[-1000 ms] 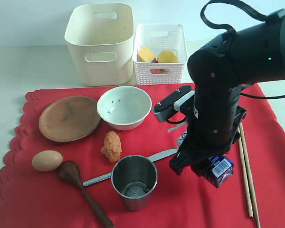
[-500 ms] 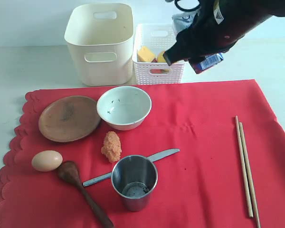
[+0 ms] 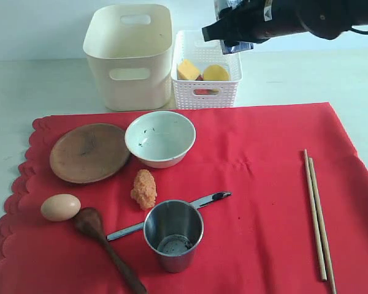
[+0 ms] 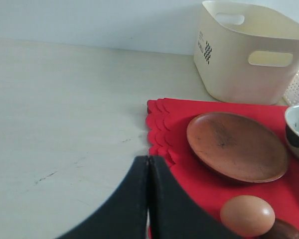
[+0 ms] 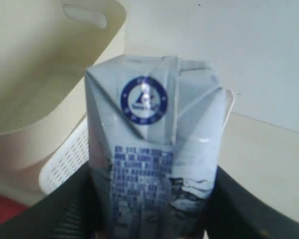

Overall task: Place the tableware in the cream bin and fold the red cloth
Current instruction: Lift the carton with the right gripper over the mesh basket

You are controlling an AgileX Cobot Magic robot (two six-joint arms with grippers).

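The jaws of the left gripper are pressed together, empty, beside the scalloped edge of the red cloth. Plate, bowl, cup and chopsticks lie on it, cream bin behind. The right gripper clasps the milk carton above the white basket.

The large bright red scalloped cloth is lying flat, carrying the brown round plate at ten o'clock, white speckled bowl at eleven, upright steel cup at six beside the metal knife, dark wooden spoon at seven and pale wooden chopsticks at three. The tall cream plastic bin is standing beyond at eleven.
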